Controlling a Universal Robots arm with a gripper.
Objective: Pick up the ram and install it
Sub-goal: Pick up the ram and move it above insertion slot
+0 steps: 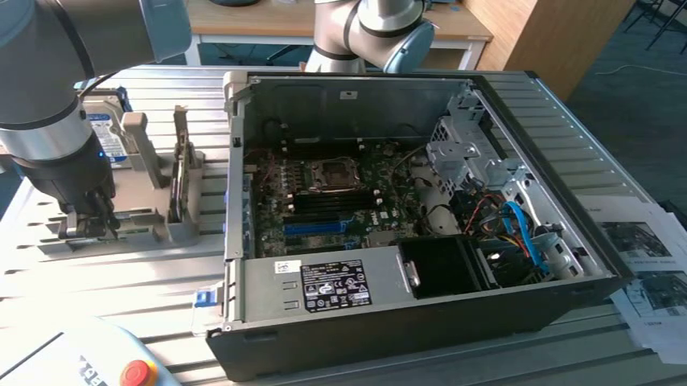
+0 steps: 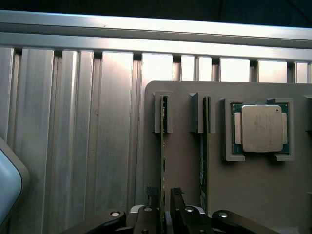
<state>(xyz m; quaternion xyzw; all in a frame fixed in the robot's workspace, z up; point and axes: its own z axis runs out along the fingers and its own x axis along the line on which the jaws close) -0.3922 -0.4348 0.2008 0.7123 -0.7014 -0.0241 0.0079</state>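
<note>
While the jaws stand open, the ram (image 2: 163, 146) stands on edge between them.

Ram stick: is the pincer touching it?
Cannot tell. The wrist view shows the pincer straddling the ram stick, a finger on each side, but any gap there is hidden in shadow.

You have an open computer case (image 1: 429, 331) in the middle of the table (image 1: 129, 281), motherboard (image 1: 322, 201) exposed, power supply (image 1: 322, 287) along its near wall. Toward the table edge at the exterior view's left, a grey holder (image 1: 150, 233) carries an upright hard drive (image 1: 104, 135), a dark expansion card (image 1: 185, 157) and a processor chip (image 2: 262, 127). Papers (image 1: 649, 269) lie at the opposite edge, a red button (image 1: 134, 372) near the front corner
</note>
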